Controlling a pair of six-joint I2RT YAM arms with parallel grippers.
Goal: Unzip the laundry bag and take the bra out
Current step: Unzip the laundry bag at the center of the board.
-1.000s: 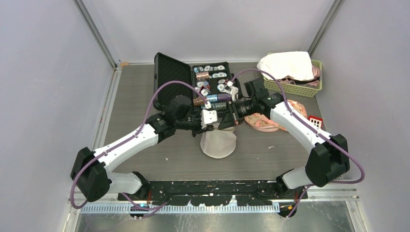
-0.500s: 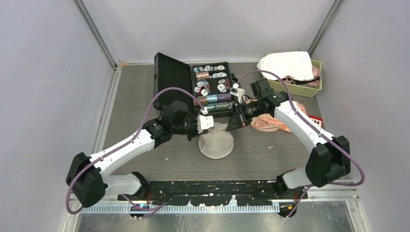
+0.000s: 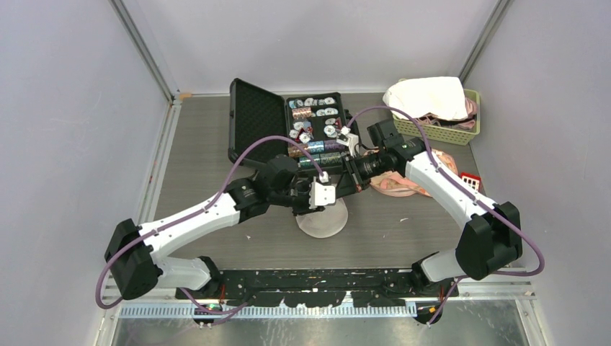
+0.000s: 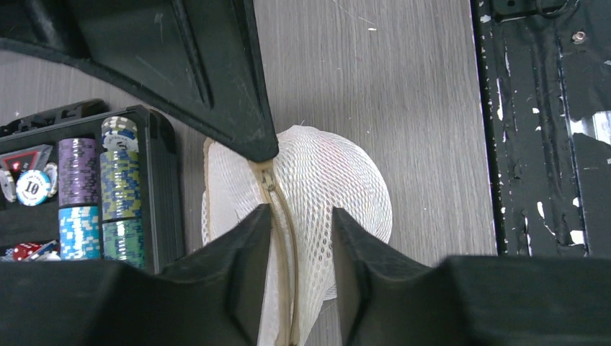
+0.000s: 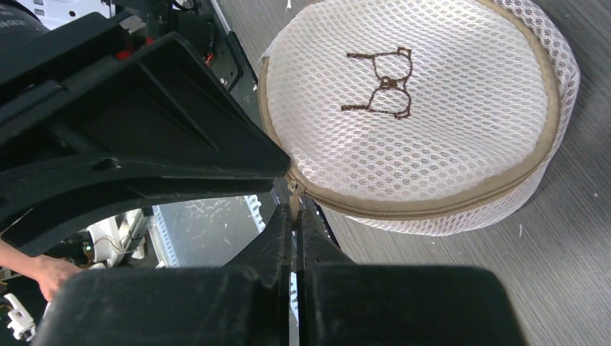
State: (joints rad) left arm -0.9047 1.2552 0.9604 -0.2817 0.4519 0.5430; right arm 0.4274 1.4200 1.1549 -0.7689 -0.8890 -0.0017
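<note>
The white mesh laundry bag [image 3: 328, 223] is round, with a tan zipper round its rim and a brown bra emblem stitched on its face [image 5: 382, 83]. The bra is hidden inside it. My left gripper [image 3: 320, 196] straddles the bag's rim [image 4: 339, 173], and its jaws [image 4: 297, 216] are closing on the mesh and the zipper [image 4: 271, 189] between them. My right gripper [image 3: 351, 184] is shut [image 5: 295, 213] on the zipper pull [image 5: 294, 193] at the slider end. The zipper line looks closed in the right wrist view.
An open black poker-chip case [image 3: 288, 122] stands just behind the bag. A green basket [image 3: 472, 108] with white cloth sits at the back right. A pink garment [image 3: 403, 184] and a small red object [image 3: 470, 180] lie under the right arm.
My left arm has swung right and nearer. The bag now shows less under the grippers. My right gripper has held its place on the pull.
</note>
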